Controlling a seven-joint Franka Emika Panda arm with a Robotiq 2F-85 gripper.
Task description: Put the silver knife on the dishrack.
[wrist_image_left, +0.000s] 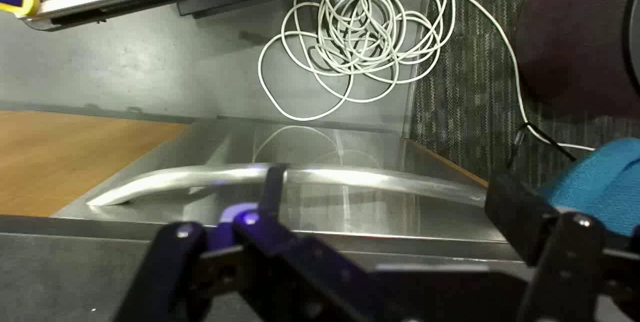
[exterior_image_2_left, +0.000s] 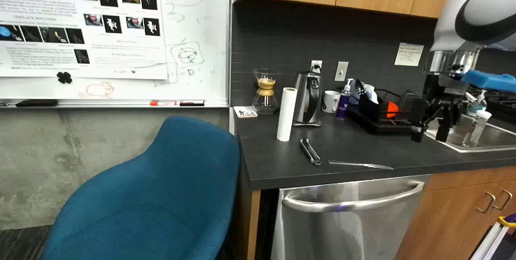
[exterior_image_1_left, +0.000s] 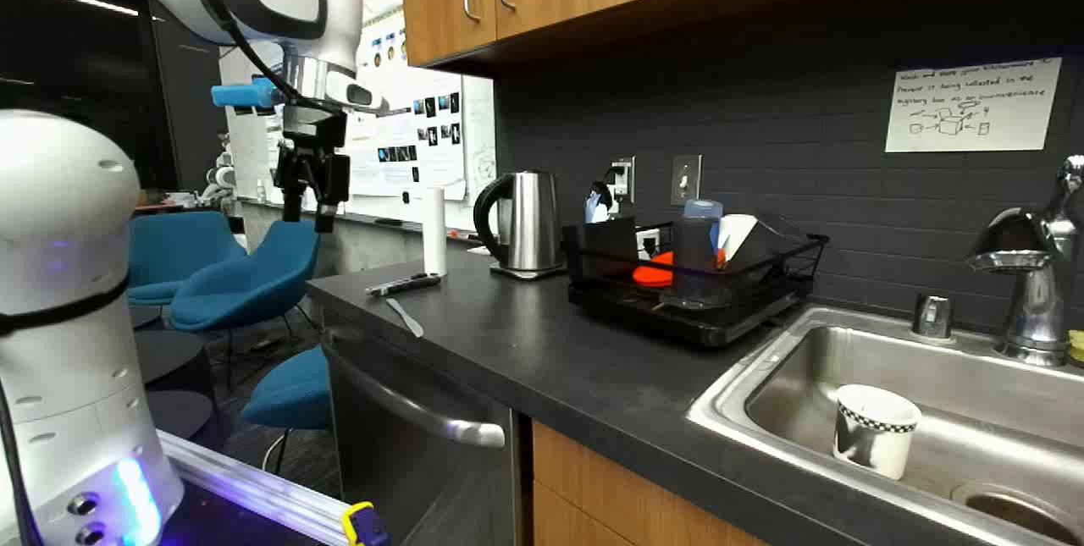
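Observation:
The silver knife lies flat on the dark counter near its front edge. It also shows in an exterior view. The black wire dishrack stands at the back of the counter beside the sink and holds dishes; it shows there too, partly behind my gripper. My gripper is open and empty, pointing down, raised above counter height and apart from the knife. It shows in an exterior view and in the wrist view. In the wrist view I cannot tell whether a pale strip between the fingers is the knife.
A black box cutter lies beside the knife. A white upright roll and a steel kettle stand behind them. A steel sink holds a mug. The dishwasher handle juts out below the counter edge.

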